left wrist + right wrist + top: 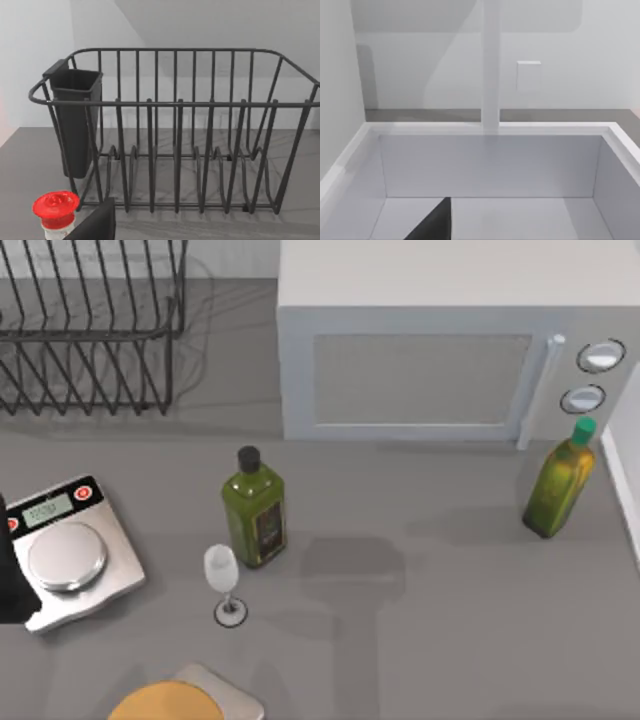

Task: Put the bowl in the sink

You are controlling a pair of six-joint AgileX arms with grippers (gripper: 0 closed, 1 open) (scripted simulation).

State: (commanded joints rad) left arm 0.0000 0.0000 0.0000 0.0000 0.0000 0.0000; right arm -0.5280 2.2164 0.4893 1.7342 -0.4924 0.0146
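The bowl is out of view. The sink [487, 165] is a white square basin seen in the right wrist view, with a white tap column [491, 70] rising behind its far rim. A dark part of my right gripper [432, 225] hangs over the basin's near side. In the top view a white edge [622, 465] at the far right borders the counter. My left arm [10, 585] is a dark shape at the left edge, beside the scale. A dark part of my left gripper [95, 225] faces the dish rack.
A black wire dish rack [90, 330] with a dark cutlery cup [75, 120] stands back left, a microwave [440, 360] behind centre. Two olive oil bottles [253, 510] [560, 480], a wine glass [224, 575], a kitchen scale [68, 555], a red-capped bottle [55, 207] and an orange round item [165, 705] on a grey board stand on the counter.
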